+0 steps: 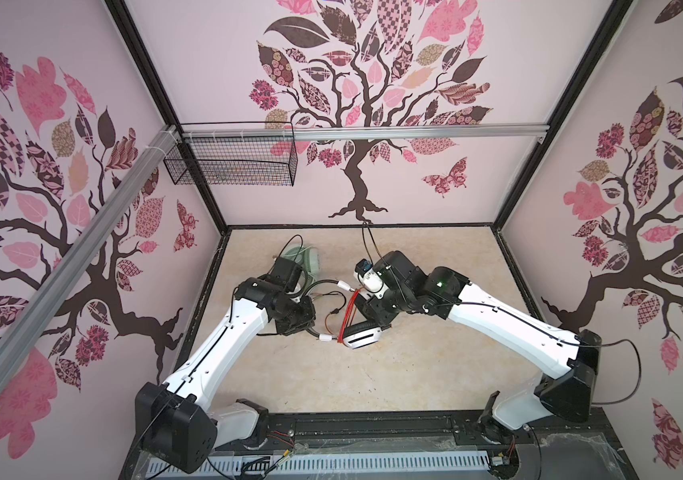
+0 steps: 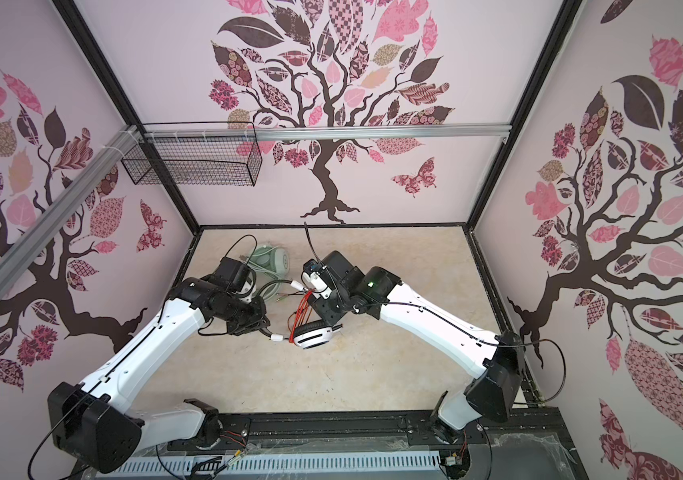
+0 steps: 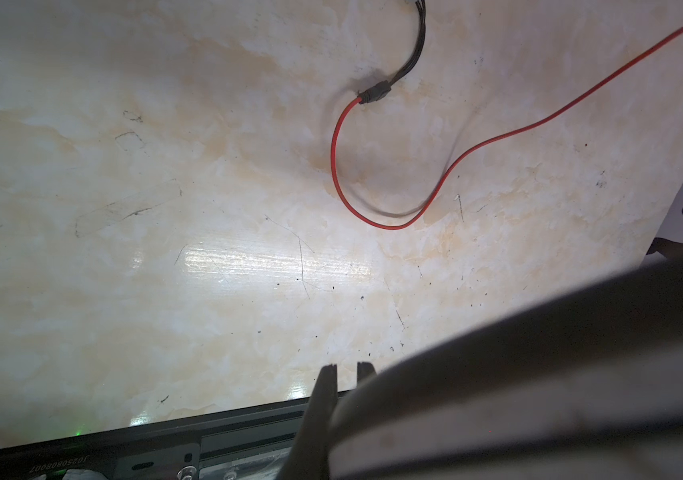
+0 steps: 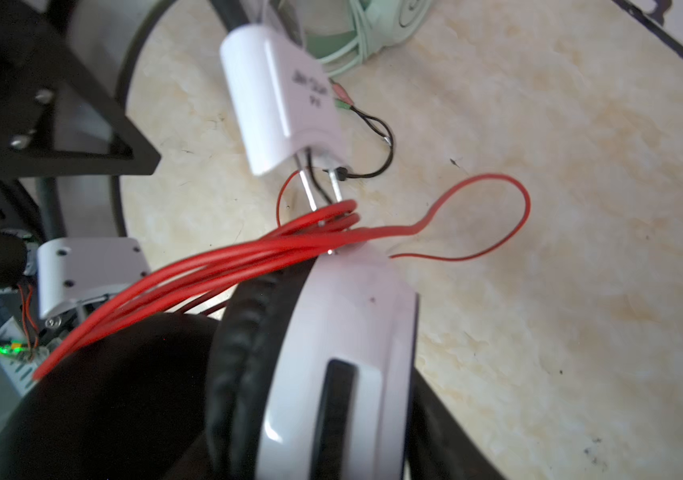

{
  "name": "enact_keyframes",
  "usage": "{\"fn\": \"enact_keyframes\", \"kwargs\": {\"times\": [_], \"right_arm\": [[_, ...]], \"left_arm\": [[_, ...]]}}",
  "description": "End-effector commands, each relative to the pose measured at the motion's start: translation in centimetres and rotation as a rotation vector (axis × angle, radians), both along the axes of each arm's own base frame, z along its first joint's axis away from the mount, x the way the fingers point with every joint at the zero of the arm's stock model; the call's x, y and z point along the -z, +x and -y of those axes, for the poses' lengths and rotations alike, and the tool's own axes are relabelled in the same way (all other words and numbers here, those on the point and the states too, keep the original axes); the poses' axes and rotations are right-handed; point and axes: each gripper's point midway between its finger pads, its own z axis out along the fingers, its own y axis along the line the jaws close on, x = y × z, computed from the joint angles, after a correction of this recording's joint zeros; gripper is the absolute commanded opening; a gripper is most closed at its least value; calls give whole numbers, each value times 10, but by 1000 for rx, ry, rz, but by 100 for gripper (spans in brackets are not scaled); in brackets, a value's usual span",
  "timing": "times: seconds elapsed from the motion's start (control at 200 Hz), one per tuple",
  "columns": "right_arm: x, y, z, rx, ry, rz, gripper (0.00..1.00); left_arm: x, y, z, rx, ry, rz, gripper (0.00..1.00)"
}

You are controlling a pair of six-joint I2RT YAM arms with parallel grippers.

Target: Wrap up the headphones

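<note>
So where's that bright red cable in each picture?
In a top view: thin bright red cable, bunched at centre.
In a top view: same bundle, centre.
Left wrist: one loose loop.
Right wrist: strands crossing the middle.
Landmark: white plastic ear cup beside it; left wrist unclear.

My tabletop (image 1: 414, 365): beige marble-look, scuffed w/ dark specks & scratches, black frame round the edge. The mint-green headphones (image 1: 304, 259) lie at ~11 o'clock near the back edge, w/ their pale cable (image 4: 348, 54) beside them. The white-and-black headphones (image 1: 362, 338) are at centre, one white cup up above the surface. The red cable (image 3: 333, 166) loops loose at ~10 o'clock of that cup. A thin black lead (image 4: 377, 124) w/ pink & green plugs lies between the 2 pairs.
</note>
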Motion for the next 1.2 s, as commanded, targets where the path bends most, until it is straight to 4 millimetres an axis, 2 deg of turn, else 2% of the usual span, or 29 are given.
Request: {"fn": "enact_keyframes", "kwargs": {"times": [0.0, 0.105, 0.15, 0.27, 0.335, 0.445, 0.555, 0.72, 0.905, 1.04, 1.19], "right_arm": [[-37, -23, -3, -112, 93, 22, 74], [-63, -31, 1, -157, 151, 69, 83], [-77, -29, 7, -145, 206, 67, 84], [-107, -4, 38, -36, 423, -20, 83], [-106, 14, 56, 37, 518, -66, 82], [-71, 40, 70, 127, 541, -86, 81], [-29, 53, 65, 162, 584, -79, 81], [33, 72, 67, 351, 700, -148, 82], [63, 60, 47, 285, 823, -262, 78], [86, 57, 23, 223, 812, -305, 74], [101, 50, -10, 127, 775, -283, 71]], "left_arm": [[-13, 12, 5, 9, -34, 47, 0], [-8, 11, 2, 13, -11, 33, 0], [-8, 11, 2, 13, -9, 36, 0], [-15, 12, 2, 15, -13, 50, 0], [-22, 12, 3, 17, -30, 53, 0], [-48, 14, 10, 16, -106, 91, 0], [-78, 18, 13, -1, -167, 133, 0], [-114, 28, 12, -45, -248, 175, 0], [-143, 38, 17, -51, -290, 217, 0], [-151, 44, 18, -56, -298, 230, 0], [-155, 50, 17, -54, -290, 237, 0]]}}
